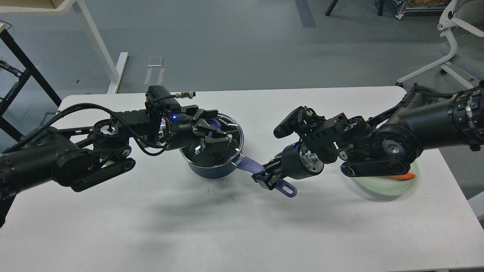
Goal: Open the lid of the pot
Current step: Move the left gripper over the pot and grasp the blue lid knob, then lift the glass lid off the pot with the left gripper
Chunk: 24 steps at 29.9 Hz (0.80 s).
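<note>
Most of the lid (223, 145) was hidden under the left gripper (211, 134), so its knob could barely be made out — the fingers (206, 128) looked spread wide around it, lid seated on the pot (211, 170) mid-bench (151, 226). What was inside the pot couldn't be told. The right gripper (266, 177) was clamped on the lavender handle (247, 164). The green plate (393, 187) was half covered by the right arm — something orange (406, 176) was seen on it.

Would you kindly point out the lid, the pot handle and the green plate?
lid (223, 145): head view, on its glass near the rim.
pot handle (249, 165): head view, on the lavender shaft.
green plate (385, 187): head view, on its near rim.
</note>
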### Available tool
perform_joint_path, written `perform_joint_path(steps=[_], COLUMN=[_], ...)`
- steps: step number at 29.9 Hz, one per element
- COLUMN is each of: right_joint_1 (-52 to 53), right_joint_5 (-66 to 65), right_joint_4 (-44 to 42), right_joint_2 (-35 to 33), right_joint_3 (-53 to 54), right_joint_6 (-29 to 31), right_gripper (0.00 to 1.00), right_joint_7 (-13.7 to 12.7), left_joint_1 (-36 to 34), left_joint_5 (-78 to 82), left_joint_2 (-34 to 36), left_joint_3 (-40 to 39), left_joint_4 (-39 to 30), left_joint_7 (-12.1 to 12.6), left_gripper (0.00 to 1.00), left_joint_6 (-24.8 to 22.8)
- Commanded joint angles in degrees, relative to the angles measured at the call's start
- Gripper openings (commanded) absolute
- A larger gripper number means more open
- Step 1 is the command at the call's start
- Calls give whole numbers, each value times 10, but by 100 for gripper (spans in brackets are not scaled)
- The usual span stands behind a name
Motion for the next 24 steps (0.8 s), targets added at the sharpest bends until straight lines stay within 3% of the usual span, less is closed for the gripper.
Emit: perform_joint_path(steps=[1,11,24], right_joint_1=[1,9,9], right_joint_5=[0,1,1], right_joint_4=[0,-1,-10], right_joint_2=[-1,1,6], right_joint_3=[0,1,0], right_joint_6=[0,12,16], right_gripper=[26,26,26], right_joint_7=[0,0,0], left_joint_1=[-2,4,11], left_joint_5=[0,0,18], left_joint_2=[2,16,19], left_joint_3=[0,17,30], left_joint_4=[0,0,21], left_joint_7=[0,-15,-16], left_gripper=[99,99,99], left_joint_6=[2,6,26])
